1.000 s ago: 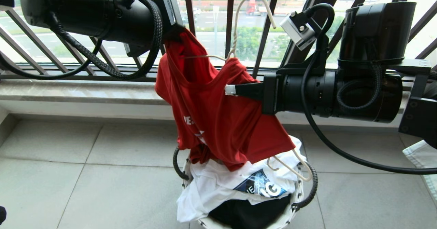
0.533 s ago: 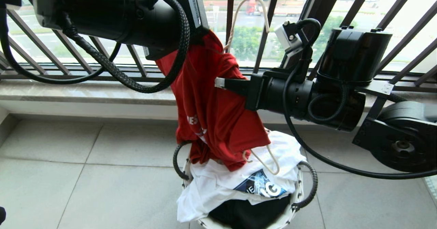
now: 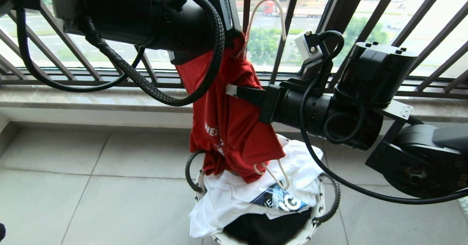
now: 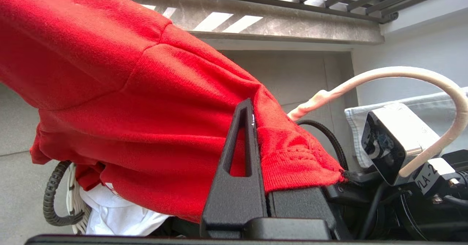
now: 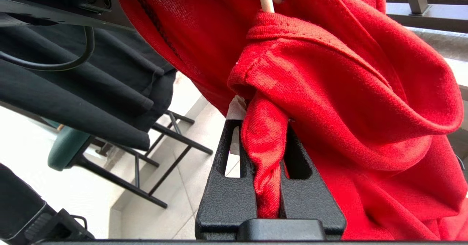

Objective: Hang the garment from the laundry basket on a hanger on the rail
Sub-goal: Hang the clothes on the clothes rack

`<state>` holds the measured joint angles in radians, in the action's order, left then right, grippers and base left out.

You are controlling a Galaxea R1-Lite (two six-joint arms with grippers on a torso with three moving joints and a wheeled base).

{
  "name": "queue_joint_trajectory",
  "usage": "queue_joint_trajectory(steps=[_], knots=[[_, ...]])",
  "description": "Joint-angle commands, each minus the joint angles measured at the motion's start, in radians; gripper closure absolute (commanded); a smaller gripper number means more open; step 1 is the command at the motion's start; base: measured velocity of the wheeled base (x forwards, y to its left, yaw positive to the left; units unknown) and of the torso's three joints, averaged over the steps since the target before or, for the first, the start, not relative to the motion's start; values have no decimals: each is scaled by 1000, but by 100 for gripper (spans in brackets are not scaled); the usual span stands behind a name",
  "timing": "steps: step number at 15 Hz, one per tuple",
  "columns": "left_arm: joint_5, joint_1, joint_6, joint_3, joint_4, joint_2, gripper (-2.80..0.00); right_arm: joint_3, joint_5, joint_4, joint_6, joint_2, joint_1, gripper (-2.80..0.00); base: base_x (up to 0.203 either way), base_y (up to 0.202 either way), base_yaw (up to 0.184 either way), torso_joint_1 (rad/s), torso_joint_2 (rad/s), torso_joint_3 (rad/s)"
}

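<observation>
The red garment (image 3: 234,128) hangs bunched above the laundry basket (image 3: 319,207), its lower end still reaching into it. My left gripper (image 3: 237,42) is at the top, shut on the ribbed edge of the garment (image 4: 292,157). Lower down and from the right, my right gripper (image 3: 230,90) is shut on a fold of the fabric (image 5: 265,153). The cream hanger (image 3: 268,3) is threaded inside the garment. Its hook sticks up above the collar and one corner (image 3: 274,172) pokes out below the hem. The rail is out of view.
A white printed T-shirt (image 3: 230,201) and a black one (image 3: 263,230) fill the basket. The black barred balcony railing (image 3: 281,36) and a stone ledge (image 3: 91,98) lie right behind. Black clothes (image 5: 91,87) hang over a dark-framed stool (image 5: 69,150).
Both arms have closed in: the left gripper went right, the right gripper left. The garment is squeezed narrower, and the hanger's lower corner has swung left.
</observation>
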<state>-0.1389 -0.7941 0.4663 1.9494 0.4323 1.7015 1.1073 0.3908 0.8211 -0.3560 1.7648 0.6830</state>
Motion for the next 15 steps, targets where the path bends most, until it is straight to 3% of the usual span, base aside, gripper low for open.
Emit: queue_joint_trajectory(steps=[1,6,7,11,15], knots=[[-1,-9,2,-1,5,0,0,-16,28,4,-1,-28,3,0,0,0,0,0,0,0],[-21,-11,-1,-9,9,-5,0,-23,34,4,-3,-51,3,0,0,0,0,0,0,0],[-25,-14,-8,-9,10,-8,-280,-23,34,4,-3,-50,3,0,0,0,0,0,0,0],[-27,-44,-12,-22,34,-44,-280,-42,60,41,-5,-35,3,0,0,0,0,0,0,0],[-31,-69,-12,-70,34,-86,-280,-73,83,168,-9,17,1,0,0,0,0,0,0,0]])
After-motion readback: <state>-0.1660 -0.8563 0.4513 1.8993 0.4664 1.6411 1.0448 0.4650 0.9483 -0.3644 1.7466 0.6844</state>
